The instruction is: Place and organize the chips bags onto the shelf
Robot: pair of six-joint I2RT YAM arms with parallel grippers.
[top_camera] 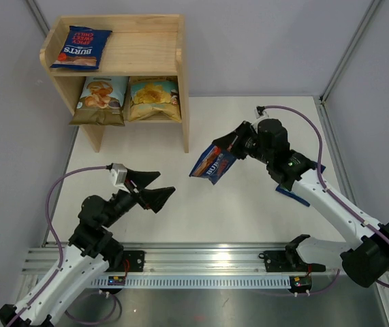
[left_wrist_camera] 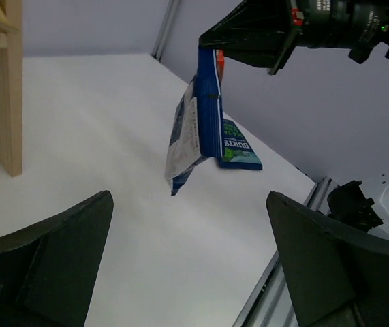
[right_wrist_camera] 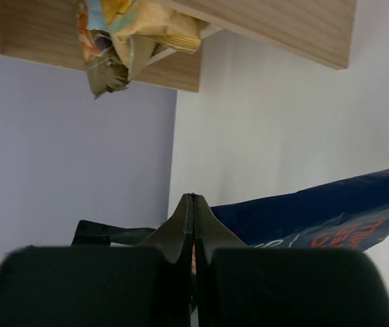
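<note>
Right claw pinches a crinkly, flat dark-blue bag aloft.

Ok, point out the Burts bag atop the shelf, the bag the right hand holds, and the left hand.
Burts bag (top_camera: 82,48): top view, middle of its front.
Held bag (top_camera: 211,165): top view, its middle.
Left hand (top_camera: 167,182): top view, midway between fingertips.

Robot lab cell: plain grey walls, white table, aluminium mounting rail.

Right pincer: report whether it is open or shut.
Shut: the right pincer clamps the red-lettered Burts bag by its edge, held aloft.
</note>
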